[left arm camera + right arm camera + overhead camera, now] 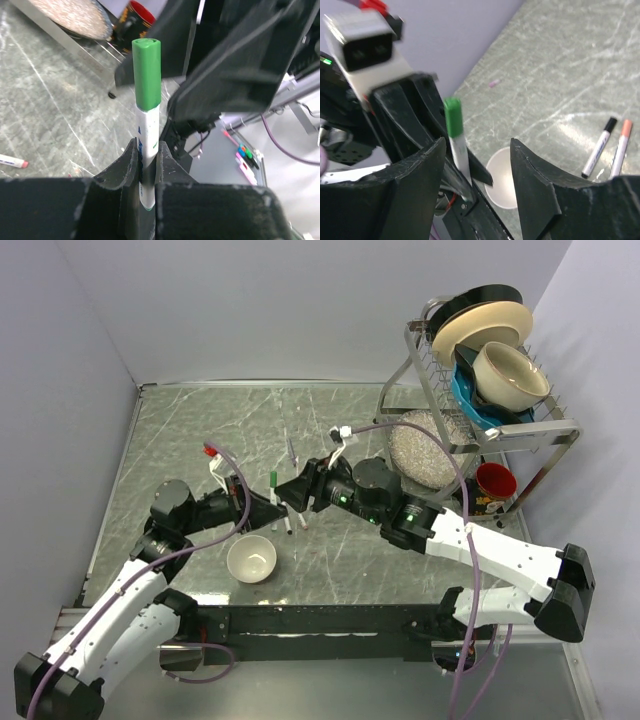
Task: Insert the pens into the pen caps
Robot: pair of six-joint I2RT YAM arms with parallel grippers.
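My left gripper (146,147) is shut on a thin white pen (148,131) that stands upright with a green cap (147,75) on its top end. From above, that capped pen (273,480) sits between the two grippers at mid-table. My right gripper (477,150) is open, its jaws wide apart on either side of the green-capped pen (455,132) without touching it. Two more pens lie side by side on the table, one with a black end (600,147) and one with an orange-red end (621,145). From above they (294,523) lie just below the grippers.
A white bowl (251,559) stands near the left arm. A dish rack (553,428) with bowls and plates fills the back right. A speckled round plate (420,447) lies flat at its base, with a red cup (495,483) beside. A thin purple stick (292,451) lies farther back.
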